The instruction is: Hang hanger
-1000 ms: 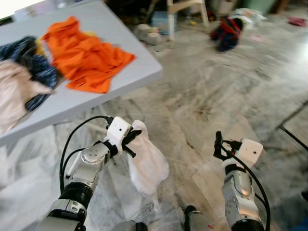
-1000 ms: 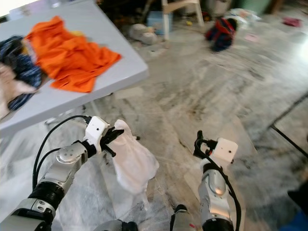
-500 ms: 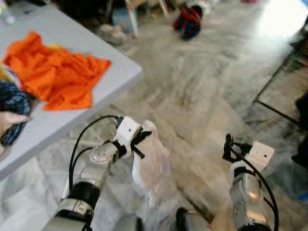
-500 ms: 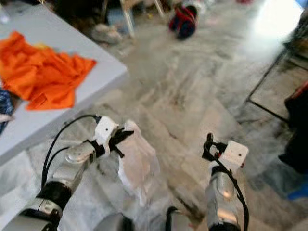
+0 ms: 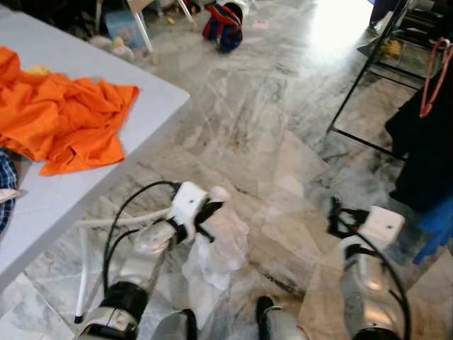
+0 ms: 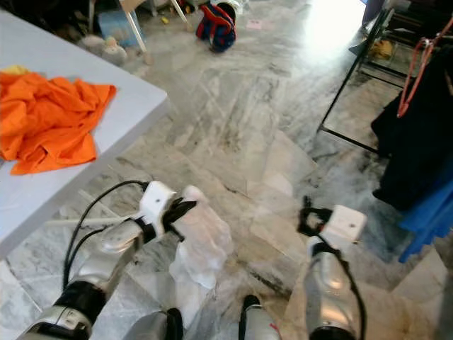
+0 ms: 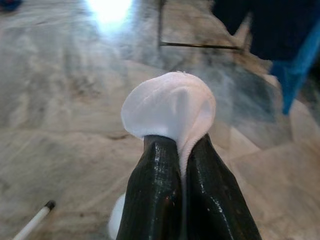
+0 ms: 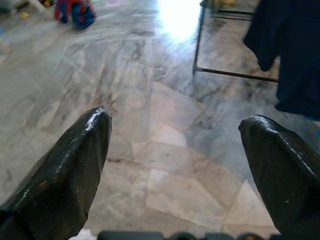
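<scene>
The left hand pinches a soft white cloth between closed fingers; its crumpled folds droop toward the marble floor. No hanger is discernible in it. The right hand is spread wide and empty, nearer the black metal rack ahead on the right, where dark clothes hang. An orange garment lies rumpled on the grey table to the left.

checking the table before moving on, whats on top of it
An orange garment lies crumpled on the grey table, with a bit of blue checked cloth at the picture's left edge. A yellow scrap peeks from behind the orange. Whatever lies under the garment is covered.
</scene>
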`<state>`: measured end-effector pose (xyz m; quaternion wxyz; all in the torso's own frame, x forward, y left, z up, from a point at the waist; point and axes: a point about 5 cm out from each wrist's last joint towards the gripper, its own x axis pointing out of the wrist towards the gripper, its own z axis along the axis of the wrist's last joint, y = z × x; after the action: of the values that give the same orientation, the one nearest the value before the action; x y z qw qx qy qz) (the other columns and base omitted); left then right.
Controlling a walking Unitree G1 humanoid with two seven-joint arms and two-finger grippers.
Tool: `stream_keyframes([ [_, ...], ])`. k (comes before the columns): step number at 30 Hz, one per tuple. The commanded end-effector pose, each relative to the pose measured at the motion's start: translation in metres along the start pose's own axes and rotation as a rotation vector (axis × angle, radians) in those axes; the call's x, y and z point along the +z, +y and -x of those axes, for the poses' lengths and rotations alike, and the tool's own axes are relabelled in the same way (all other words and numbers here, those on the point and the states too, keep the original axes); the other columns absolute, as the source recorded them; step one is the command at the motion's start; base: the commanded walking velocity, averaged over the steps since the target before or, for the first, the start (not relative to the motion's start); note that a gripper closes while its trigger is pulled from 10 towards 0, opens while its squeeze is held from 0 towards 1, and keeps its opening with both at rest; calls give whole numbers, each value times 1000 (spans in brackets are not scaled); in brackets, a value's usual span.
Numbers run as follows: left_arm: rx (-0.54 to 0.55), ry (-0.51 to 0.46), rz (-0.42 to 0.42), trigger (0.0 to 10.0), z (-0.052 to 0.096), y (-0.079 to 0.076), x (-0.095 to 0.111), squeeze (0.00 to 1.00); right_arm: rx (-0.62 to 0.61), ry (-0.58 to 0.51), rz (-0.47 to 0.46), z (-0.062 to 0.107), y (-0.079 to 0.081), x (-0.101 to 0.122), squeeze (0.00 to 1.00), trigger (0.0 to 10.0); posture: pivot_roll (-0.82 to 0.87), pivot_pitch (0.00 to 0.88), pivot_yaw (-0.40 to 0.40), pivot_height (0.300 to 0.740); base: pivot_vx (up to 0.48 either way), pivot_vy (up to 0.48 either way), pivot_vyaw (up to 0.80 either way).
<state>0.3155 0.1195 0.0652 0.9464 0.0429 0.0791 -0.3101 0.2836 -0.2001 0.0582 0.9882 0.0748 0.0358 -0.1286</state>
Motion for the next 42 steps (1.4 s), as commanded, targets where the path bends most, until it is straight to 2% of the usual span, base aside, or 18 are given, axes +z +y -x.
stream_keyframes([
  [1, 6, -50, 29, 10000, -2, -8, 2, 0, -11, -7, 26, 1, -9, 5, 0, 10000, -81, 255, -60, 740, 0, 0, 0],
  [6, 72, -60, 114, 10000, 2, -9, -7, 0, 30, 27, 62, 5, -10, -3, 0, 10000, -70, 259, -80, 740, 0, 0, 0],
  [9, 64, -51, 138, 10000, 5, -8, -8, 0, 46, 27, 54, 3, -1, 0, 0, 10000, -72, 268, -60, 740, 0, 0, -267],
  [10, 64, -51, 138, 10000, 5, -8, -8, 0, 46, 27, 54, 3, -1, 0, 0, 10000, -72, 268, -60, 740, 0, 0, -800],
  [12, 17, -71, 119, 10000, 4, -6, 0, 0, 97, -3, 52, 1, 13, 9, 0, 10000, -41, 283, -56, 740, 0, 0, -800],
  [14, 7, -74, 108, 10000, 3, -5, 2, 0, 105, -4, 53, 0, 16, 9, 0, 10000, -41, 283, -56, 740, 0, 0, -800],
  [16, 18, -46, 92, 10000, 4, -3, -3, 0, 105, 13, 62, -1, 15, 5, 0, 10000, -26, 280, -42, 740, 0, -356, -800],
  [19, 26, -45, 115, 10000, 8, -3, -5, 0, 89, 21, 50, -1, 13, 2, 0, 10000, -17, 281, -19, 740, 0, -477, -800],
  [23, 9, -30, 102, 10000, 10, -5, -8, 0, 73, 22, 36, -1, 11, 2, 0, 10000, -9, 277, -26, 740, 0, -408, -800],
  [29, 39, -48, 110, 10000, 8, -2, -4, 0, 105, 37, 54, -2, 13, 0, 0, 10000, 12, 262, -52, 740, 0, -366, -800],
  [37, 63, -48, 112, 10000, 14, 2, -6, 0, 132, 36, 57, -10, 21, 3, 0, 10000, 32, 260, -62, 740, 0, -366, -800],
  [42, 126, -31, 137, 10000, 15, 10, -7, 0, 141, 39, 48, -9, 24, 1, 0, 10000, 35, 264, -56, 740, 0, 0, -457],
])
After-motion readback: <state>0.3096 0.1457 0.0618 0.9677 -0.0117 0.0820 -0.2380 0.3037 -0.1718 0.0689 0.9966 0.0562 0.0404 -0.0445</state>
